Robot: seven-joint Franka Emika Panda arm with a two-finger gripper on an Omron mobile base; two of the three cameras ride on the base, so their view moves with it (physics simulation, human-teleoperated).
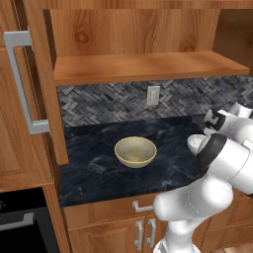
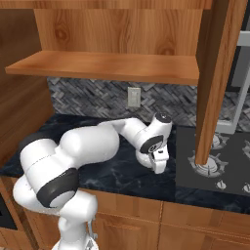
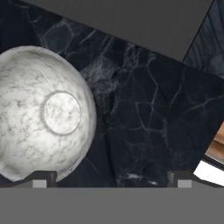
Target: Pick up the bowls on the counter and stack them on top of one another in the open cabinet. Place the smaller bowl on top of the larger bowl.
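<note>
The small bowl [image 3: 46, 113] sits left of my wide-spread gripper [image 3: 111, 177], so closing now would only clip its rim.

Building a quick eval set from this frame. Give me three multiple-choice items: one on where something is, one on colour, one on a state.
1. Where is the tan bowl?
A. on the cabinet shelf
B. on the black counter
C. on the stove

2. What colour is the small bowl under the hand camera?
A. red
B. whitish-grey
C. dark blue

3. What is the state of the gripper?
A. open, holding nothing
B. shut on the tan bowl
C. shut on the small bowl

Answers:
1. B: the left base view shows it resting on the counter, below the bare wooden shelf.
2. B: the hand view shows a pale marbled bowl on the dark slab.
3. A: the hand view shows the two fingertips set wide apart with bare counter between them, the small bowl lying off to one side.
</note>
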